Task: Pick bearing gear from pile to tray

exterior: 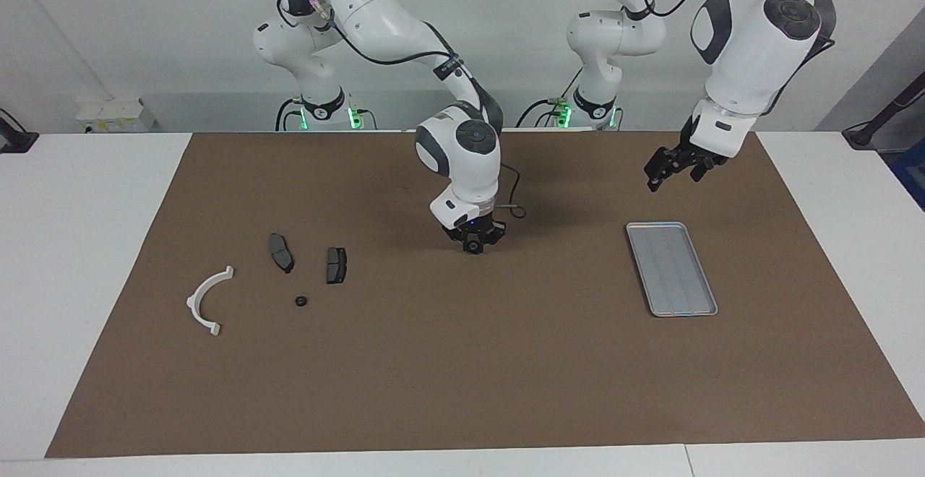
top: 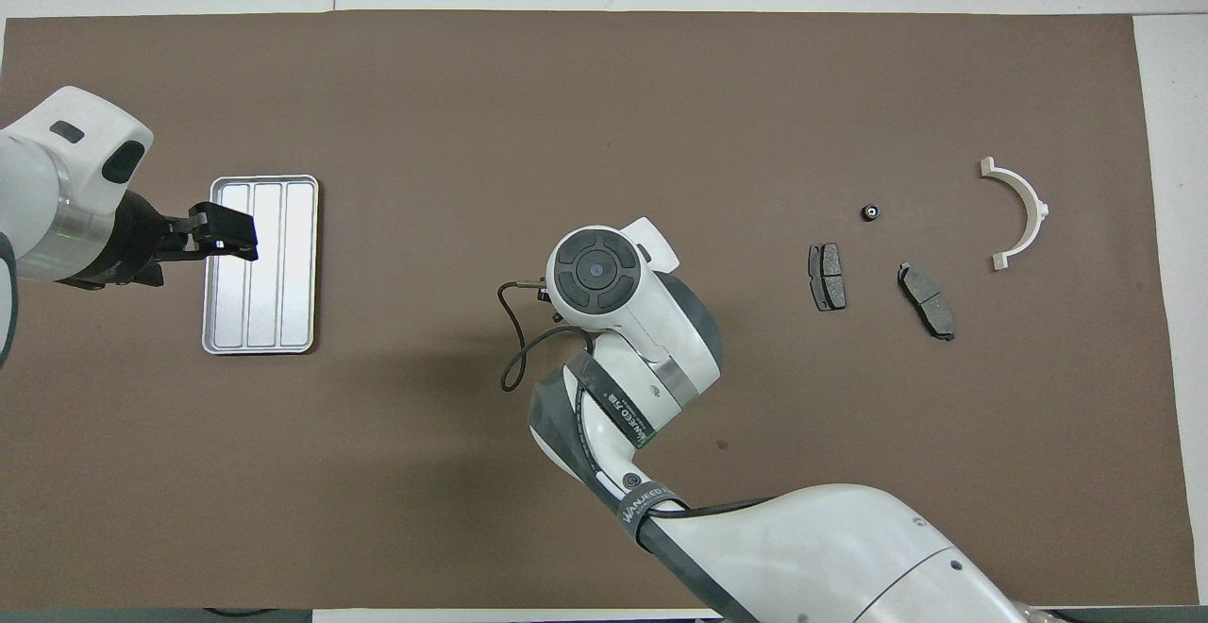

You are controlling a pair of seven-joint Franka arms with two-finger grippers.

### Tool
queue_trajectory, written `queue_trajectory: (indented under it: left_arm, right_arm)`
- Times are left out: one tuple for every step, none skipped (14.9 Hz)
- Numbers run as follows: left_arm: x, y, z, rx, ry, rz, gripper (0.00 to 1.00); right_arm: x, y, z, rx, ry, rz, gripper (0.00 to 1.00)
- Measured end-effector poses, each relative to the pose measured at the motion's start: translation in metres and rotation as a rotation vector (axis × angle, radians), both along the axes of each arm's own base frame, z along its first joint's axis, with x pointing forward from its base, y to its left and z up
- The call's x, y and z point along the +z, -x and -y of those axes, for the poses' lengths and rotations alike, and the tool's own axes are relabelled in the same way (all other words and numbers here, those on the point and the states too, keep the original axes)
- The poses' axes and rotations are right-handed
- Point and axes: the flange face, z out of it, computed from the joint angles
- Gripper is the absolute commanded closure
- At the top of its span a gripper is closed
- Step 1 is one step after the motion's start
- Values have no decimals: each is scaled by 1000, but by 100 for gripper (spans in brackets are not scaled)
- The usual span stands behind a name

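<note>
Over mid-mat, between pile and tray [exterior: 672, 269]: your right gripper [exterior: 473, 243] hangs, clamped on a small dark round gear [exterior: 472, 246] | a second ring [exterior: 300, 301] lies by the pads [exterior: 336, 264] | judged light, stiff, slick; pinch across its rim | left gripper [exterior: 673, 167] waits over the mat near the tray, fingers apart.

Facing high, overhead steep; both share mat [exterior: 462, 361].
</note>
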Motion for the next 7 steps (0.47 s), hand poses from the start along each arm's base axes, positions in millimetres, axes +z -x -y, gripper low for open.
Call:
queue_trajectory:
  left_arm:
    - [0,-1,-1,3,0,4,0]
    - [0,-1,-2,4,1,6,0]
    - [1,-1,-2,4,1,8,0]
    - [0,-1,-1,8,2,8,0]
    - [0,-1,1,16,2,9,0]
    - [-1,0,7,22,3,9,0]
    - [-4,1,17,27,4,7,0]
  right_arm:
    - [-3,0,0,0,0,0,64]
    - [-4,0,1,-1,0,-1,24]
    - [-4,-1,1,-2,0,-1,4]
    - [-4,-1,2,-4,1,0,0]
    - [-4,-3,4,-7,1,0,0]
    - [-2,-5,6,-12,0,3,0]
    - [3,-9,9,-20,-2,9,0]
